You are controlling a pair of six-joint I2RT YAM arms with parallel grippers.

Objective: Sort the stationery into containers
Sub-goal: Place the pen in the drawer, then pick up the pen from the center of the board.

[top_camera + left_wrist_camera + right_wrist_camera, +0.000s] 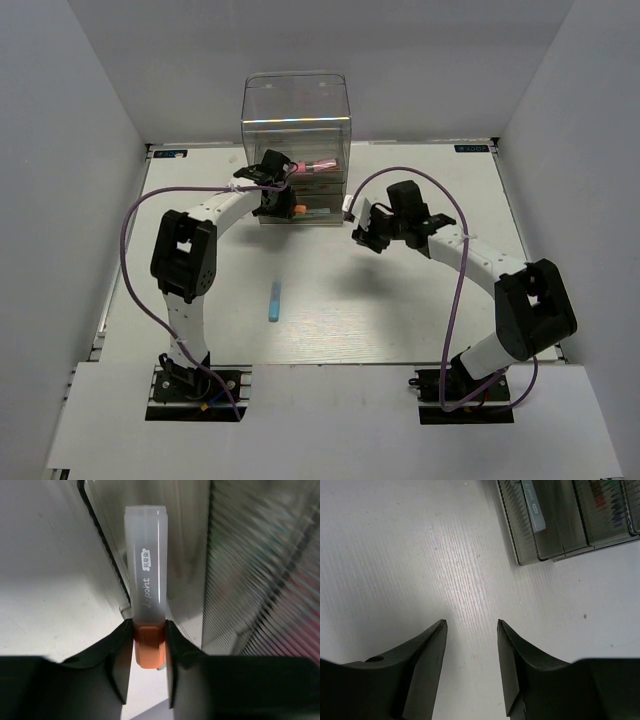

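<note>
White table [400, 300], grey walls [60, 150]

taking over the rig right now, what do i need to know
Left gripper: shut on the orange end of the translucent white marker, held against the clear plastic drawer box.
Right gripper: open and empty, over the white table beside the box.
Done: a pink marker is already inside the box.
Left: release the white marker into a drawer, then collect the light blue marker lying loose on the table between the arms.

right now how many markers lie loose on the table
1: the light blue marker, on the table between the arms. The left gripper holds a white marker; arms may hide more.
</note>
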